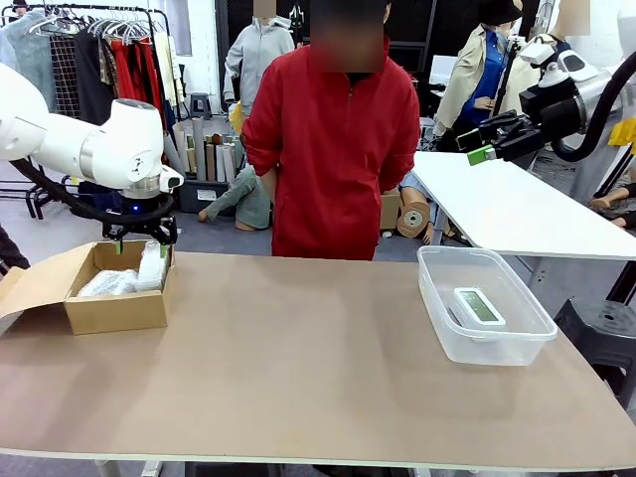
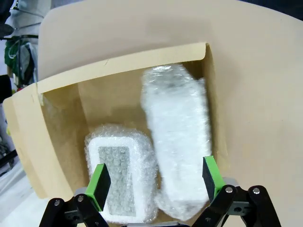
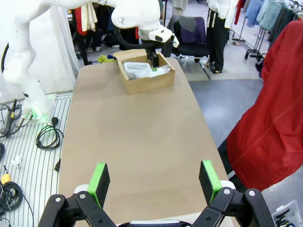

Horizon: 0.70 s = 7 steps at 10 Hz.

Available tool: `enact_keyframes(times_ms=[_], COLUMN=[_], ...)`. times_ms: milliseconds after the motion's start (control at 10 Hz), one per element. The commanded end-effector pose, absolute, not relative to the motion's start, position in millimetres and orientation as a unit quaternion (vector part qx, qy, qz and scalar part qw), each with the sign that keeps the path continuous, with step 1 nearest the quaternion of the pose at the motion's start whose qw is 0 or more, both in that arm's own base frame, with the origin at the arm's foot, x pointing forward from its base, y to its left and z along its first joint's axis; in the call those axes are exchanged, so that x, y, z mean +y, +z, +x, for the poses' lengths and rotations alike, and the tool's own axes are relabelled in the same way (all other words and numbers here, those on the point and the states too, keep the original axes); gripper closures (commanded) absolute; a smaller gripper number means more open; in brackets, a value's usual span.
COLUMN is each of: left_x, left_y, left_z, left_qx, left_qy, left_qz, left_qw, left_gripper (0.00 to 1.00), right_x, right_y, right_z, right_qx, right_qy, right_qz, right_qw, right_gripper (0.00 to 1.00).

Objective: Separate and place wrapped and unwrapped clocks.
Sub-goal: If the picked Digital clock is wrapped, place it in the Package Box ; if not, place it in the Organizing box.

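wrapped clocks between left gripper fingers

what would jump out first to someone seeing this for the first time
Probably the left gripper, jaws open over the cardboard box at the table's left end, with two bubble-wrapped clocks inside. Next, the person in the red jacket standing at the far side. Then the clear plastic bin on the right holding the bare white clock, with the right gripper open, raised above the table.

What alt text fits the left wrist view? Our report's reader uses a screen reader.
Two bubble-wrapped clocks lie in an open cardboard box, one flat, one leaning on its wall. The open left gripper hovers above, green pads apart.
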<state>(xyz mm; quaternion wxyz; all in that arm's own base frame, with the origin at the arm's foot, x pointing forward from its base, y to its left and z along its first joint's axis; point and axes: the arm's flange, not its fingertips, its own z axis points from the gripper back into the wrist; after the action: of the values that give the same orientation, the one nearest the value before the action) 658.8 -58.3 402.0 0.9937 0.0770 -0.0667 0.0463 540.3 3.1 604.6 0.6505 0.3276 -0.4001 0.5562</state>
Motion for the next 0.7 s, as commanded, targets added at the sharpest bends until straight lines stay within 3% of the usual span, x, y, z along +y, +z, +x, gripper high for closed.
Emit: enact_keyframes(times_ms=[0, 600], left_x=[-54.1, -54.5], left_y=[408.7, 415.8], left_z=[655.7, 649.1], left_qx=[-0.073, -0.077], left_qy=[0.042, 0.020], left_qz=[0.075, 0.060], left_qw=[0.994, 0.995], left_gripper=[0.00, 0.00], right_x=[2.9, 2.9], right_y=[606.3, 606.3], right_z=[539.2, 539.2], right_qx=[-0.403, -0.403], right_qy=[0.563, 0.563], right_qz=[0.327, 0.327], right_qw=[0.644, 0.644], right_gripper=[0.00, 0.00])
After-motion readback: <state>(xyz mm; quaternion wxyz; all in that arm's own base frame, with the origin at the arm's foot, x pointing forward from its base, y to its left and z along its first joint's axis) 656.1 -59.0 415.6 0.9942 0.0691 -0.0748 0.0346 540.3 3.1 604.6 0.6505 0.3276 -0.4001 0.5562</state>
